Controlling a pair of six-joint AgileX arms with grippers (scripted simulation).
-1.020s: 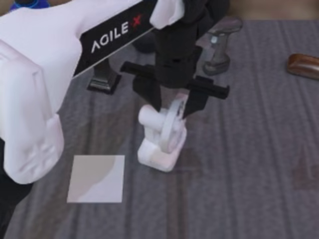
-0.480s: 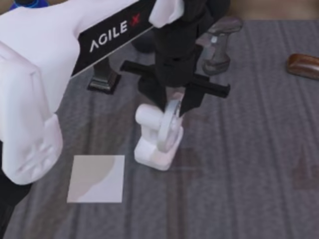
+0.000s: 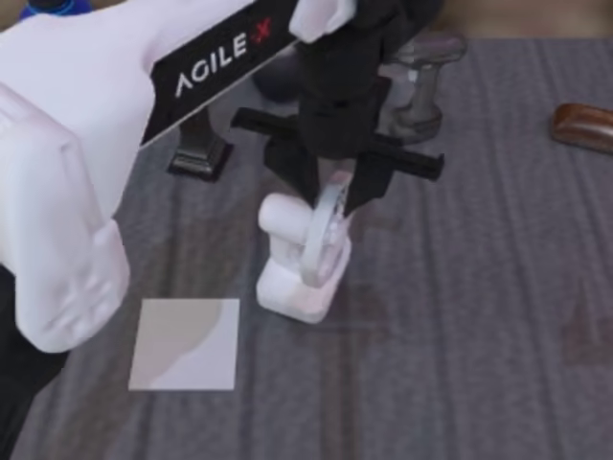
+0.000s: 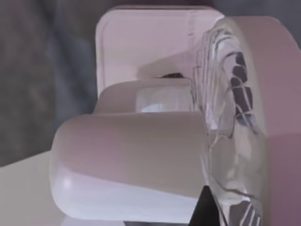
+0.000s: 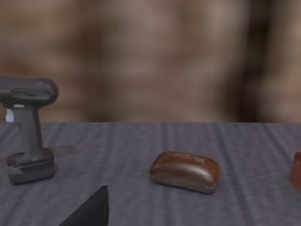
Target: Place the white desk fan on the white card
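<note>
The white desk fan (image 3: 299,261) stands upright a little right of the white card (image 3: 185,343), not touching it. My left gripper (image 3: 336,195) comes down from above and is shut on the fan's ring grille, one black finger on each face. In the left wrist view the fan (image 4: 136,155) fills the picture, a dark fingertip (image 4: 205,209) lies against the grille, and a corner of the card (image 4: 21,193) shows beneath. My right gripper (image 5: 141,212) is parked outside the top view; one dark fingertip (image 5: 94,209) shows, with nothing against it.
A grey drill (image 3: 421,91) stands behind the fan, also in the right wrist view (image 5: 28,136). A brown rounded block (image 3: 582,126) lies at the far right. A black stand base (image 3: 201,153) sits behind the card. My white left arm (image 3: 86,144) overhangs the table's left side.
My left gripper has carried the fan a short way to the left, toward the card. The card and the other objects have not moved.
</note>
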